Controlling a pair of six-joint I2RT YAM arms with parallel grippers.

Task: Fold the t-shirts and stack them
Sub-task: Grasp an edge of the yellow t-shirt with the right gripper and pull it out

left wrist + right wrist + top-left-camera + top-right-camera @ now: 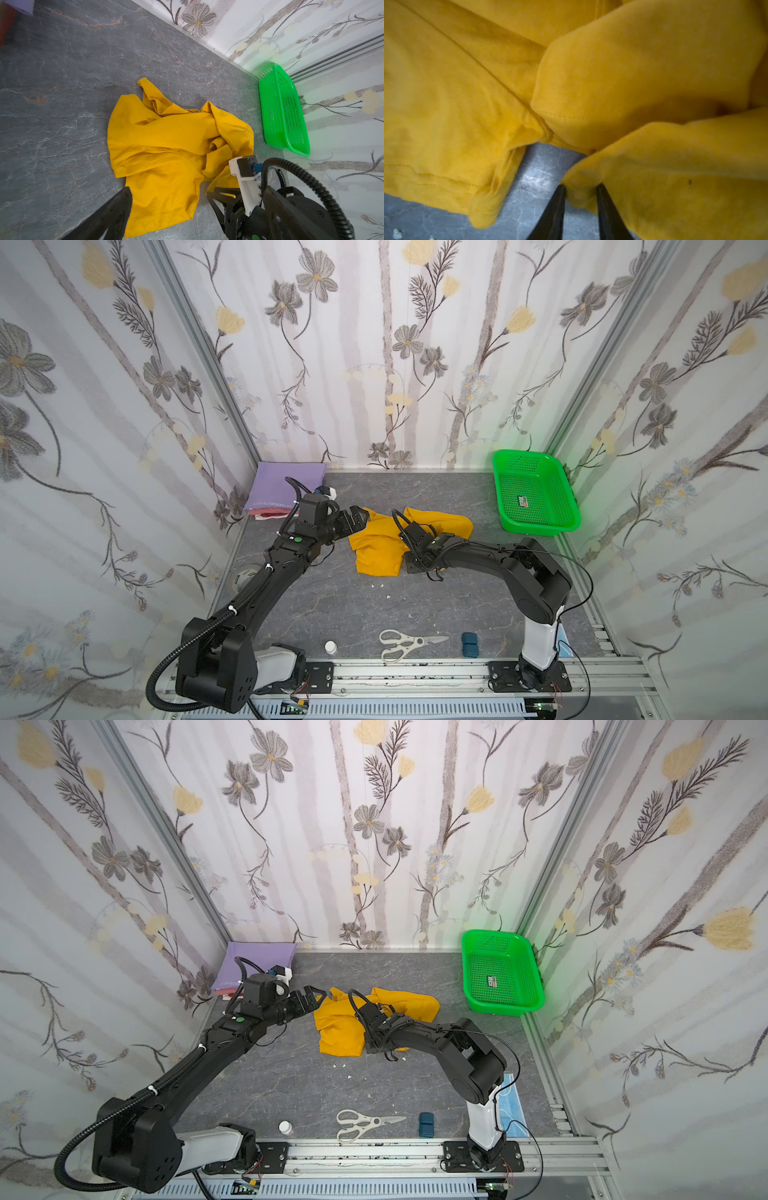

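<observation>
A mustard-yellow t-shirt [380, 549] [338, 1031] [166, 145] lies crumpled on the grey table in both top views. My right gripper [580, 187] [415, 568] is at the shirt's near right edge, its two black fingers pinching a fold of yellow cloth. My left gripper [168, 190] [360, 517] hovers open at the shirt's far left corner with nothing between its fingers. At the back left sits a folded lavender t-shirt [286, 485] [257, 963] on top of a red one [270, 512].
A green mesh basket [534, 497] [282, 116] stands at the back right. Along the front edge lie white scissors [405, 643], a small white bottle [330, 647] and a dark blue block [469, 645]. A light-blue face mask [509, 1106] lies by the right arm's base.
</observation>
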